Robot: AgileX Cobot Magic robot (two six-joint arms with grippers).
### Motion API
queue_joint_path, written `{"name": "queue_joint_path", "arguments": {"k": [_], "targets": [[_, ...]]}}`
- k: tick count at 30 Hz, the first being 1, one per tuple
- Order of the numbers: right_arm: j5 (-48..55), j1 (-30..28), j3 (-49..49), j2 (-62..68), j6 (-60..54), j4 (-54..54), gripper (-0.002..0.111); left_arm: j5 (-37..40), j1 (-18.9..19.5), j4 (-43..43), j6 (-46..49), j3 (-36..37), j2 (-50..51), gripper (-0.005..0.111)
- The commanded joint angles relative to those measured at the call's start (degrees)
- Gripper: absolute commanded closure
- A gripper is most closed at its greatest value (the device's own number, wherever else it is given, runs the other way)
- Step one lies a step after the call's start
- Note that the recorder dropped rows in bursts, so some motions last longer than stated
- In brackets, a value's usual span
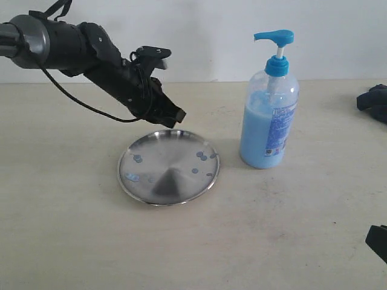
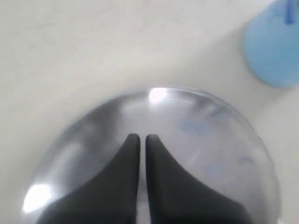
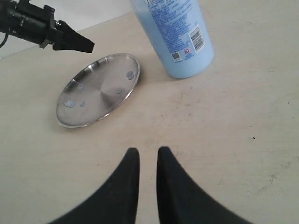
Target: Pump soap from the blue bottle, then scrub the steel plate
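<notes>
1. Exterior view
   1.1. I see the steel plate (image 1: pixel 169 176) lying flat on the pale table (image 1: pixel 72 229), left of centre. Small bluish drops (image 1: pixel 200 155) dot its surface, mostly toward its right side, with a few on the left.
   1.2. The blue bottle (image 1: pixel 269 115) stands upright just right of the plate, apart from it. Its pump head is raised, with the spout pointing left. The soap (image 1: pixel 259 142) fills the body to about shoulder height.
   1.3. The left gripper (image 1: pixel 176 116) comes in from the upper left, angled downward. Its tip hangs over the plate's far rim.
   1.4. A dark item (image 1: pixel 373 103) sits at the right edge of the table; I cannot tell what it is.
2. Left wrist view
   2.1. The left gripper (image 2: pixel 139 138) has its two dark fingers (image 2: pixel 126 163) clenched, with only a hairline slit between them. Nothing is held.
   2.2. The steel plate (image 2: pixel 107 126) fills the field directly beyond the fingertips. The picture is blurred and shows only faint bluish patches on the metal.
   2.3. The base of the blue bottle (image 2: pixel 273 51) shows beyond the plate.
3. Right wrist view
   3.1. The right gripper (image 3: pixel 147 152) hovers over bare table, well apart from both the plate and the bottle. Its fingers (image 3: pixel 128 186) are drawn together with a narrow gap and grasp nothing.
   3.2. The steel plate (image 3: pixel 100 91) lies ahead and the blue bottle (image 3: pixel 173 37) stands beside it.
   3.3. The left gripper (image 3: pixel 89 46) is poised above the plate without touching it
</notes>
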Motion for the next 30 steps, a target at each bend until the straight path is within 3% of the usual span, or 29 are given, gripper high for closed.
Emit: {"name": "queue_joint_path", "arguments": {"k": [1,2,4,7,9,11,13,15,17,19,22,27,30], "targets": [[0.16,-0.02,0.02,0.21,-0.62,-0.47,0.106,20.97,-0.3,-1.06,17.52,-0.35,-0.82,0.102],[0.16,-0.02,0.02,0.21,-0.62,-0.47,0.106,24.85,-0.3,4.11,17.48,-0.35,-0.82,0.102],[0.16,-0.02,0.02,0.21,-0.62,-0.47,0.106,24.41,-0.3,14.53,13.29,-0.35,-0.82,0.102],[0.26,-0.02,0.02,0.21,-0.62,-0.47,0.106,10.84,-0.18,22.09,0.52,-0.45,-0.82,0.102],[0.26,-0.02,0.02,0.21,-0.62,-0.47,0.106,-2.32,-0.07,17.27,-10.94,-0.45,-0.82,0.102],[0.26,-0.02,0.02,0.21,-0.62,-0.47,0.106,-7.89,-0.19,4.64,-15.9,-0.45,-0.82,0.102],[0.26,-0.02,0.02,0.21,-0.62,-0.47,0.106,-1.84,-0.42,-6.12,-4.21,-0.45,-1.11,0.102],[0.26,-0.02,0.02,0.21,-0.62,-0.47,0.106,12.45,-0.42,-8.23,9.17,-0.45,-1.52,0.102],[0.26,-0.02,0.02,0.21,-0.62,-0.47,0.106,21.51,-0.42,-5.66,9.09,0.05,-2.44,0.102],[0.26,-0.02,0.02,0.21,-0.62,-0.47,0.106,21.83,-0.42,-3.23,7.25,1.51,-4.34,0.102],[0.26,-0.02,0.02,0.21,-0.62,-0.47,0.106,11.92,-0.07,-0.65,5.07,5.36,-11.37,0.102],[0.26,-0.02,0.02,0.21,-0.62,-0.47,0.106,-11.9,0.06,6.83,-5.29,11.77,-31.78,0.102],[0.26,-0.02,0.02,0.21,-0.62,-0.47,0.106,-15.51,0.45,8.35,-6.0,14.42,-41.45,0.102]]}}
